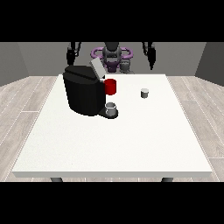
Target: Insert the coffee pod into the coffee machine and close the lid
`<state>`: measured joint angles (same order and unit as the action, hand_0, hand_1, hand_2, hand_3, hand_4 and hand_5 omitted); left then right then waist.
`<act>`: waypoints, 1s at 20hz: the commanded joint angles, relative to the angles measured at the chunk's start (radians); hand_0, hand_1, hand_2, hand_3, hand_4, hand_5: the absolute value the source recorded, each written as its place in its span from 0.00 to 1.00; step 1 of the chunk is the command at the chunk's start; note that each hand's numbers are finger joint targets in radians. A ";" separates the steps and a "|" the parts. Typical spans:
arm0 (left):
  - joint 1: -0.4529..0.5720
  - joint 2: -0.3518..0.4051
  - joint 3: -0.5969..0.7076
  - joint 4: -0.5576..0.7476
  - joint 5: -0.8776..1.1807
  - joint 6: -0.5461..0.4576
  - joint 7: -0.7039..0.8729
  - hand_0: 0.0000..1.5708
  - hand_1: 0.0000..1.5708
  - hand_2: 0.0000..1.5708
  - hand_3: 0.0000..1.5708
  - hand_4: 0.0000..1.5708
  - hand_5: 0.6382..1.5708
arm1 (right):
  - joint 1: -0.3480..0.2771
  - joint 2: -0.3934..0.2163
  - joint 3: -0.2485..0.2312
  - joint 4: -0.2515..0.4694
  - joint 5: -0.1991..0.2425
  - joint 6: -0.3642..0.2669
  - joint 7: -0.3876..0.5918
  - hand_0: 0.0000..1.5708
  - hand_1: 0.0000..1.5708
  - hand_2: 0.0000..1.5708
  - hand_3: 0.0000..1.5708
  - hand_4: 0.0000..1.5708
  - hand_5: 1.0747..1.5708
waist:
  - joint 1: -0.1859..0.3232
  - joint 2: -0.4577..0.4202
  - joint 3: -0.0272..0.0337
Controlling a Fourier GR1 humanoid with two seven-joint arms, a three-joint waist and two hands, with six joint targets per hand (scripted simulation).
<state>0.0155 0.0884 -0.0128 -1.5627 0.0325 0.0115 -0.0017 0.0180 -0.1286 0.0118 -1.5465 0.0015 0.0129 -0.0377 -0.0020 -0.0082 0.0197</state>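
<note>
A black coffee machine (83, 92) stands on the left half of the white table (113, 144), its grey lid (97, 69) tilted up and open. A grey cup (111, 107) sits on its base plate, and a red part (110, 86) shows at its right side. The small grey coffee pod (145, 92) stands upright on the table, right of the machine and apart from it. Both hands hang high near the robot's shoulders, far from the pod: the hand at the view's left (70, 56) and the hand at the view's right (152, 59). Neither holds anything.
The robot's torso (112, 56) stands behind the table's far edge. Wooden floor surrounds the table. The table's front edge runs near the view's bottom.
</note>
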 commanded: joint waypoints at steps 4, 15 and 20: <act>0.019 0.033 0.014 -0.011 0.020 -0.088 -0.134 0.00 0.00 0.00 0.00 0.20 1.00 | 0.011 0.001 -0.042 0.060 -0.033 0.026 -0.016 0.00 0.00 0.00 0.00 0.08 1.00 | 0.015 -0.012 -0.0198; -0.183 0.226 0.130 0.129 -0.044 -0.145 -0.039 0.00 0.00 0.00 0.00 0.00 1.00 | -0.076 0.116 -0.039 -0.006 0.004 -0.138 -0.069 0.00 0.00 0.00 0.00 0.14 1.00 | -0.080 0.065 -0.0199; -0.245 0.228 0.140 0.293 -0.067 -0.166 -0.077 0.00 0.00 0.00 0.00 0.00 1.00 | -0.088 0.123 -0.013 -0.048 0.000 -0.139 -0.035 0.00 0.00 0.00 0.00 0.09 1.00 | -0.125 0.091 -0.0202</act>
<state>-0.1765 0.2934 0.1017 -1.3855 -0.0221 -0.1360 -0.0555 -0.0473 -0.0244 -0.0291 -1.5498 -0.0103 -0.1094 -0.1032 -0.0891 0.0515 0.0002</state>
